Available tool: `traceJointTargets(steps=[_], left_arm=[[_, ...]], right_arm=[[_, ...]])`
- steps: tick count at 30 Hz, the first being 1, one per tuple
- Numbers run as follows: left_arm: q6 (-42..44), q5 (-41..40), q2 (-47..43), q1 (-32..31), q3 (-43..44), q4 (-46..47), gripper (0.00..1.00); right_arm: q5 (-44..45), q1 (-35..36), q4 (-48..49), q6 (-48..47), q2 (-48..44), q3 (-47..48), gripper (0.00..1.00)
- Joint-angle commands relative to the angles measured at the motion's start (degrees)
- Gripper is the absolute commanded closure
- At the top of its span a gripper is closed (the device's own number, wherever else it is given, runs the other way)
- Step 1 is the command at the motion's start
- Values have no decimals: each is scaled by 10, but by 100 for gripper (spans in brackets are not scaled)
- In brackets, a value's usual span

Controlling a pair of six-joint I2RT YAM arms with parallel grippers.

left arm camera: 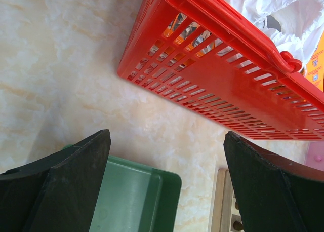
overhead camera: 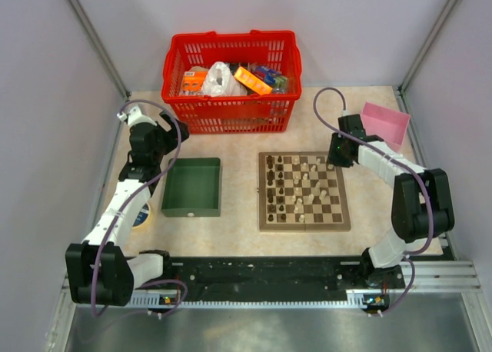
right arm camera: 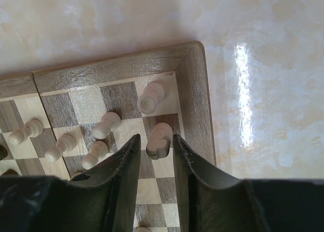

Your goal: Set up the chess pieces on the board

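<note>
Fingers [right arm camera: 124, 181] on the right claw [right arm camera: 156, 139], matte black and barely parted, straddle a rounded pale wooden piece [right arm camera: 161, 136] at the far right corner of the checkered board [right arm camera: 195, 90], can't tell if it's pinched, and the left claw [left arm camera: 167, 134] gapes wide, empty, by the slotted red basket [left arm camera: 228, 85].

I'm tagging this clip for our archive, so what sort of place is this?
Likely a robot lab test cell: two robot arms bolted to a table edge, plain walls boxing it in, and props like a chessboard and red basket.
</note>
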Motion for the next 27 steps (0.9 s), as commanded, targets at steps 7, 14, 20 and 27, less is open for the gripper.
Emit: traceJointTargets(steps=[7,14,20,27], left_arm=[[-2,8,2,5,12,32,1],[-9,7,-3,5,5,40,1],[-14,13,-7,6,-1,45,1],[-15,14,-17,7,-9,48,1]], right_arm=[[-3,-5,-15,-18,-16,45,61],[58,-5,-46,-30,-113,31,53],[0,12,-57,-24,-187,-19,52],[-11,77,-87,-1,-210,-56,51]])
